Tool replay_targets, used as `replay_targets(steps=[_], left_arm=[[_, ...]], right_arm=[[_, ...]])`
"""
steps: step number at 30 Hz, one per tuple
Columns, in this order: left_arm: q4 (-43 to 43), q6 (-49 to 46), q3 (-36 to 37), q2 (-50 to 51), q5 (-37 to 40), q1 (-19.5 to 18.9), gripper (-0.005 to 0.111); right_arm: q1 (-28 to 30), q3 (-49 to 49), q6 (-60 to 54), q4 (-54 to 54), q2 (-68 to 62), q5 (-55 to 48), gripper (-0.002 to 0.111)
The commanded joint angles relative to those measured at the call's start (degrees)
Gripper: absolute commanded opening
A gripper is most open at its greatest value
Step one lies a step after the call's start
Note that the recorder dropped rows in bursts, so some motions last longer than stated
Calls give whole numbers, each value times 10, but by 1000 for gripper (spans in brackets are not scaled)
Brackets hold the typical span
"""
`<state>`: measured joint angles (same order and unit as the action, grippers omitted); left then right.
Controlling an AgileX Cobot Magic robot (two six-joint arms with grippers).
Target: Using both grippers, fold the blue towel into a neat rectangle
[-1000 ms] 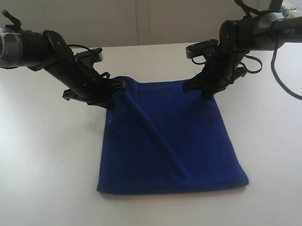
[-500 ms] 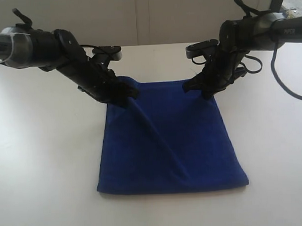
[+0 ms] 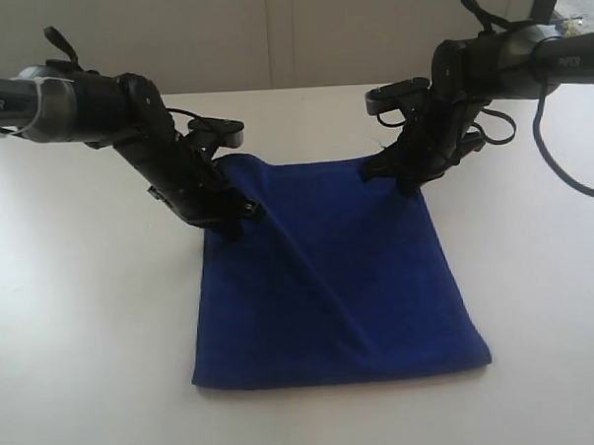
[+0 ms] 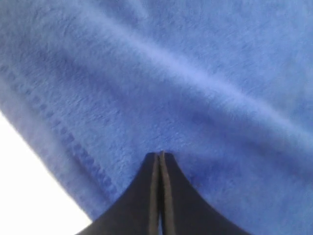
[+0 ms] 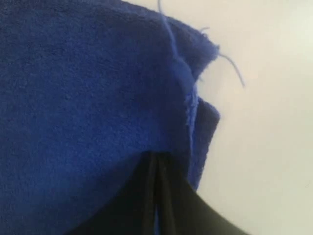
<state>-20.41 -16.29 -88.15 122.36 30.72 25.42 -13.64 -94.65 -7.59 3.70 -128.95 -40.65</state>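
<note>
white desk (image 3: 85, 340), folded towel (image 3: 358, 269): left hand (image 3: 234, 212) (closed, on cloth) has slid along its edge, right hand (image 3: 406, 184) stays closed at a corner; likely smoothing the fold.

blue towel (image 3: 339, 280): plush cloth, fuzzy nap, matt | table (image 3: 85, 340): smooth, white, matt

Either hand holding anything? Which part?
Right hand looks pinched on the towel at its far right corner. Left hand is shut, tips on the towel near its left edge; hold unclear.
</note>
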Motion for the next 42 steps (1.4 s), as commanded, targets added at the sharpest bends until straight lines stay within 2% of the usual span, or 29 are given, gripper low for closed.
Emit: replay_targets(steps=[1,12,21,25,31,37,42], left_arm=[[87,61,1,-4,49,-1,0],[131,76,1,-4,85,-1,0],[133,76,1,-15,92,-1,0],[135,75,1,-45,58,-1,0],[133,75,1,-75,-37,-1,0],[67,88,1,-46,-131,-1,0],[29,88,1,-7,-149,-1,0]], right_arm=[[6,0,5,-7,-8,-17,0],[6,0,15,-8,-8,-17,0],[6,0,16,-8,-8,-14,0],[6,0,16,-7,-8,-7,0],[6,0,16,-7,-7,-3,0],[6,0,16,-5,9,9,0],[6,0,16,-3,3,10,0]])
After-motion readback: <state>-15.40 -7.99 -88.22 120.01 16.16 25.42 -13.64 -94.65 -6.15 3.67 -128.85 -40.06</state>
